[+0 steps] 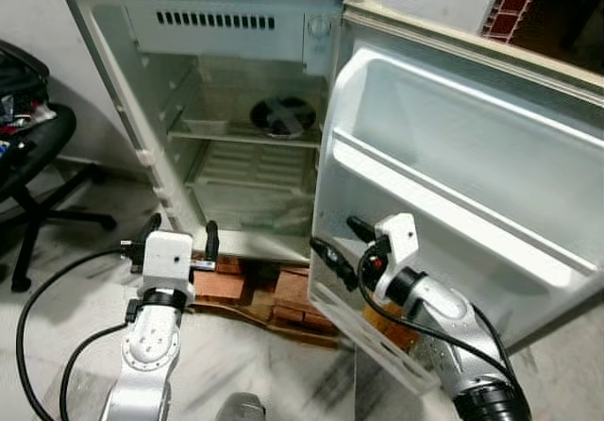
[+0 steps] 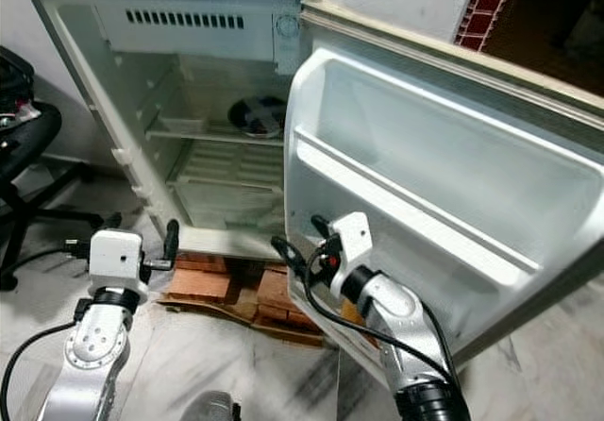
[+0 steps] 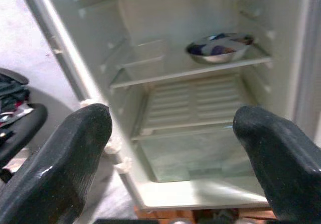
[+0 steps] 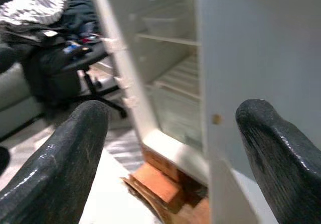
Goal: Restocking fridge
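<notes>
A small white fridge (image 1: 236, 109) stands open, its door (image 1: 453, 185) swung out to the right. A metal bowl (image 1: 282, 116) sits on the upper clear shelf, and the left wrist view shows the bowl (image 3: 219, 48) too. My left gripper (image 1: 181, 230) is open and holds nothing. It is low in front of the fridge's left side and points into the compartment. My right gripper (image 1: 338, 242) is open and holds nothing. It is by the inner edge of the door, near its lower rack, and the door edge (image 4: 225, 83) lies between its fingers (image 4: 65, 158).
The fridge rests on red bricks (image 1: 274, 294). A black office chair (image 1: 38, 157) piled with clothes stands to the left. Black cables (image 1: 38, 298) loop over the marble floor. Something orange-brown (image 1: 382, 322) sits in the door's bottom rack, half hidden by my right arm.
</notes>
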{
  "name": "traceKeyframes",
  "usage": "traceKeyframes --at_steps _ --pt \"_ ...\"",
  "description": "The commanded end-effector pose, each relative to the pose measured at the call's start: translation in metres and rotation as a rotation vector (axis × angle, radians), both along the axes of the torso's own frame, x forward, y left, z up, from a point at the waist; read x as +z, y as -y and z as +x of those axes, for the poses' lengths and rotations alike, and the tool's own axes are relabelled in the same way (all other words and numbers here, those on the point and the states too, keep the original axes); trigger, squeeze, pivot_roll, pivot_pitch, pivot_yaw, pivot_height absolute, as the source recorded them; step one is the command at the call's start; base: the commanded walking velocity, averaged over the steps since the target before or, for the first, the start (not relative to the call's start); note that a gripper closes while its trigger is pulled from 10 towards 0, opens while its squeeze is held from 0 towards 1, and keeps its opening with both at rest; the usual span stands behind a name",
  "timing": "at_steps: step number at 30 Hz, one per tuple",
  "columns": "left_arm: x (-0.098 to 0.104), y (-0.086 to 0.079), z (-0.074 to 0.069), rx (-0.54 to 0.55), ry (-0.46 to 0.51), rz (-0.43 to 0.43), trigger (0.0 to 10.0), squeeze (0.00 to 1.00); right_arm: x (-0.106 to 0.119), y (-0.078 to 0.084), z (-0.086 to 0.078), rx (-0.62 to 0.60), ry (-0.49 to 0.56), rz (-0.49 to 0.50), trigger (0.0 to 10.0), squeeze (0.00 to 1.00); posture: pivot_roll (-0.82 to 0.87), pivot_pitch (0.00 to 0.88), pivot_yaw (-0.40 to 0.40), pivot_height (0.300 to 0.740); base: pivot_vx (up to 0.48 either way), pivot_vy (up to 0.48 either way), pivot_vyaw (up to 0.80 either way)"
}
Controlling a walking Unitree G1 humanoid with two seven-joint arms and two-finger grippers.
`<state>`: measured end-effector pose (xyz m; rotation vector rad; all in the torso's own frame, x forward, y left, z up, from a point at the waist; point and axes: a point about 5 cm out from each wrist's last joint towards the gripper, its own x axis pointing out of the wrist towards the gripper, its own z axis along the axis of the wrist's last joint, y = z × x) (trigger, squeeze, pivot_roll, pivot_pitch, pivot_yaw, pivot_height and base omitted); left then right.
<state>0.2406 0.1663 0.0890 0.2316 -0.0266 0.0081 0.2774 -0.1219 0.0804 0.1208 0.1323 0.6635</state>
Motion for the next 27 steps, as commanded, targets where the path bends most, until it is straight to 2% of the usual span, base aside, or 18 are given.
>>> traceKeyframes --at_steps 1,6,21,27 --pt "0.002 -0.0011 0.0006 0.007 0.003 0.006 10.0 0.0 0.0021 -0.0005 0.0035 -0.011 0.015 -0.009 10.0 0.0 0.04 0.016 0.026 0.74 0.0 0.0 0.0" --pt "0.0023 0.0006 0.0001 0.008 0.004 0.004 10.0 0.0 0.0037 -0.0004 0.0077 -0.032 0.02 0.004 10.0 0.0 0.04 0.021 0.026 0.74 0.0 0.0 0.0" --pt "0.0 0.0026 -0.0034 0.001 -0.008 0.005 10.0 0.0 -0.0019 0.0014 0.0067 -0.064 0.025 -0.023 10.0 0.0 0.04 0.03 0.013 0.74 -0.304 0.0 0.0" --pt "-0.0006 0.0028 -0.0033 0.001 -0.01 0.005 10.0 0.0 -0.0034 0.0074 0.0095 -0.123 0.029 -0.042 10.0 0.0 0.04 0.026 0.011 0.74 -0.326 0.0 0.0"
